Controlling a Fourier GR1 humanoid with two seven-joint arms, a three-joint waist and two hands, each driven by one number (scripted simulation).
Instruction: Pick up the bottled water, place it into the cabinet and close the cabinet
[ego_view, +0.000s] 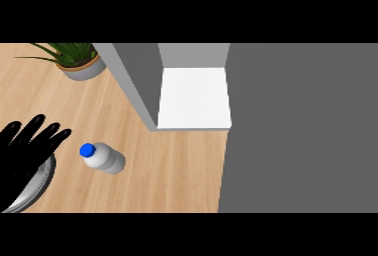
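The bottled water stands upright, blue cap up, beside the empty, spread-fingered left hand.

The light wooden counter carries a potted plant in a grey pot at its far left, with an open grey cabinet with a white floor just to the right. Nearer, the blue-capped bottled water stands on bare wood, close to a round metal-rimmed dish at the left edge.
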